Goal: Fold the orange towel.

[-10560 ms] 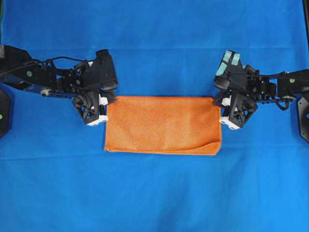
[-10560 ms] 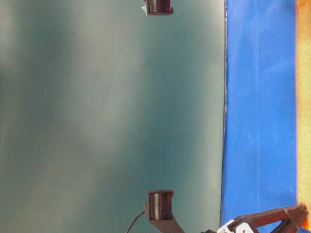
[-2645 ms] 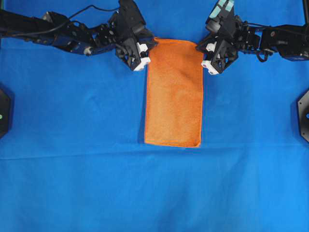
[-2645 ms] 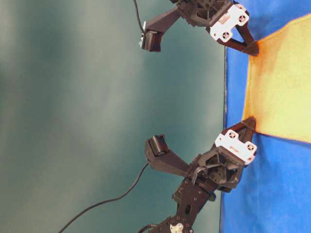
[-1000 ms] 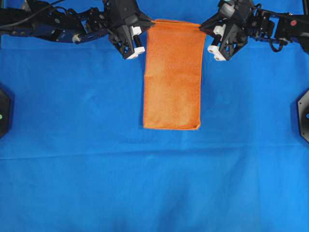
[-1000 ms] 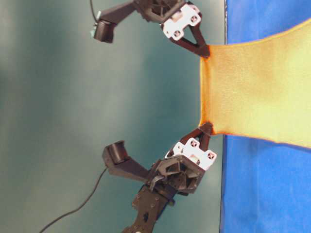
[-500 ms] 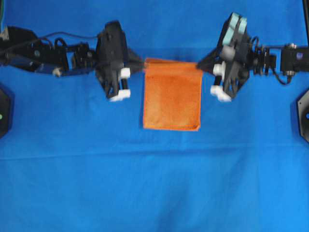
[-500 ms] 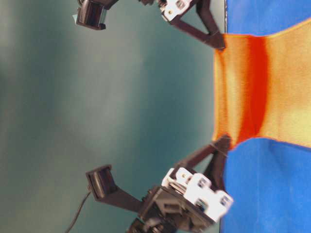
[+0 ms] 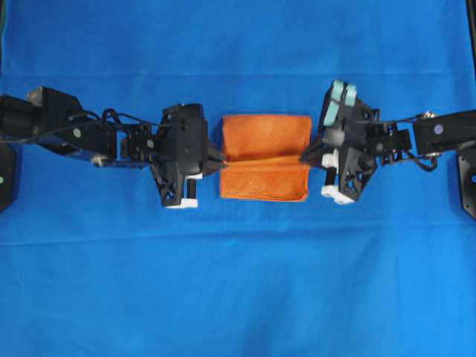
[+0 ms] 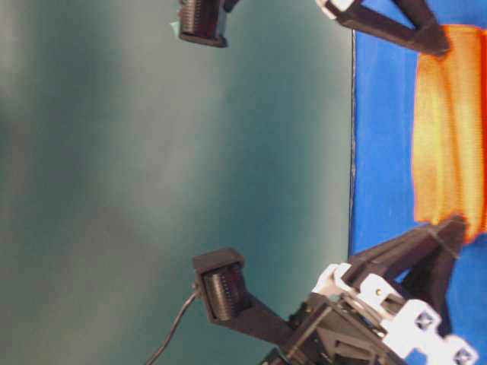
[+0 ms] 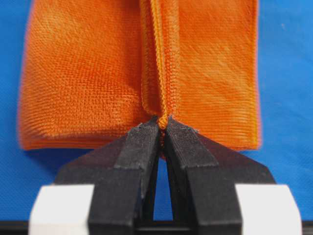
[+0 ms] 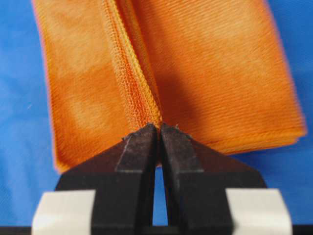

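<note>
Overhead view is showing the orange towel (image 9: 265, 158) lying near the middle of the blue cloth (image 9: 238, 282) that is covering the bench, a little toward 12 o'clock from centre. The towel is forming a compact rectangle whose long axis is running from 9 o'clock to 3 o'clock. A raised ridge of gathered edge is crossing it along that same axis, splitting it into a smoother band toward 12 o'clock and a fuzzier band toward 6 o'clock.

The left hand (image 9: 220, 161) is sitting at the 9 o'clock end of the towel, pointing toward 3 o'clock. The right hand (image 9: 303, 158) is sitting at the 3 o'clock end, pointing toward 9 o'clock, so the two are facing each other along the ridge.

Left wrist view is showing the left hand (image 11: 162, 128) clenched on the towel (image 11: 88, 73), its black fingertips (image 11: 143, 137) pinching the bunched layers of the ridge, which is running straight away toward 12 o'clock. Right wrist view is showing the same for the right hand (image 12: 158, 132): its fingertips (image 12: 142, 139) are squeezing stacked edges of the towel (image 12: 220, 68), the ridge leaning toward 11 o'clock.

Table-level view, turned on its side, is showing the towel (image 10: 445, 129) stretched between both hands, with dark fingers at its 12 o'clock and 6 o'clock ends.
</note>
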Controlling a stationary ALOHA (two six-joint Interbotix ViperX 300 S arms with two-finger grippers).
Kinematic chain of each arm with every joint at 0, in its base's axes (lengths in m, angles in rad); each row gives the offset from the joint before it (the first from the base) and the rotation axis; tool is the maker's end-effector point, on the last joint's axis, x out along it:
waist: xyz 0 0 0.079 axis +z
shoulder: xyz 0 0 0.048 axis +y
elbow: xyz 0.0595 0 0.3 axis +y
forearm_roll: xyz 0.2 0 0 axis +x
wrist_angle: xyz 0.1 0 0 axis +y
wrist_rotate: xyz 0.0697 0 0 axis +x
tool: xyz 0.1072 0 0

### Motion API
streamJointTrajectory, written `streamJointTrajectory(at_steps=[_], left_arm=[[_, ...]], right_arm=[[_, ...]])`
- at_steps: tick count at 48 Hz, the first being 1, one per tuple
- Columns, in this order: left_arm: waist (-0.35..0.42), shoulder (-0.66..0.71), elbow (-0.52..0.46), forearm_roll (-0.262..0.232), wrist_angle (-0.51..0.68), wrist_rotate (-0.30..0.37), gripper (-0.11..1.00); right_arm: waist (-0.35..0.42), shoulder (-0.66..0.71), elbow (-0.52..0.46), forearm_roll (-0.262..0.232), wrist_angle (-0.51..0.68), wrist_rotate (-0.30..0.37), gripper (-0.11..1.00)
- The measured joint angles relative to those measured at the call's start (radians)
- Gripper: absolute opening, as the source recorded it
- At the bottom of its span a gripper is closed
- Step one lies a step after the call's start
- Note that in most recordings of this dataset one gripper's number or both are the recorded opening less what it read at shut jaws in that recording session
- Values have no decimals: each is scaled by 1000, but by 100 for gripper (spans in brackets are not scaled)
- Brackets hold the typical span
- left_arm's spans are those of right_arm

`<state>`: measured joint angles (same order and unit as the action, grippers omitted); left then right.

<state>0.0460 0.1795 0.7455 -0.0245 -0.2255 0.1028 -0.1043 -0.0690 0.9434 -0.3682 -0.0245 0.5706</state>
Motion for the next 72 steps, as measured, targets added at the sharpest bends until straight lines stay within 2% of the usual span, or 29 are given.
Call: streamJointTrajectory(at_steps=[9,22,26,29,36,38,46,52,62,72], left_arm=[[-20,28,5,0,-40,-28,1],[-18,34,3,0,-58,-32,2],[-20,34,3,0,-58,-34,10],[-25,34,3,0,-57,-34,23],[-55,28,5,0,-31,-25,55],[-66,18,5,0,-21,-18,60],[-87,-52,11,0,29,-14,61],[-89,-118,26,0,86,-11,61],[-89,-282,74,0,169,-8,60],[-83,-543,164,0,187,5,60]], right_arm=[[18,34,-2,-2,-11,25,3],[23,35,-3,5,-9,35,3],[26,35,-2,9,-11,46,4],[35,35,-2,11,-9,52,14],[81,35,-5,11,0,54,58],[94,35,-8,11,8,55,61],[112,-5,-15,12,58,54,52],[121,-63,-18,12,101,52,52],[146,-244,-28,8,206,40,52],[146,-472,-29,-41,328,38,52]])
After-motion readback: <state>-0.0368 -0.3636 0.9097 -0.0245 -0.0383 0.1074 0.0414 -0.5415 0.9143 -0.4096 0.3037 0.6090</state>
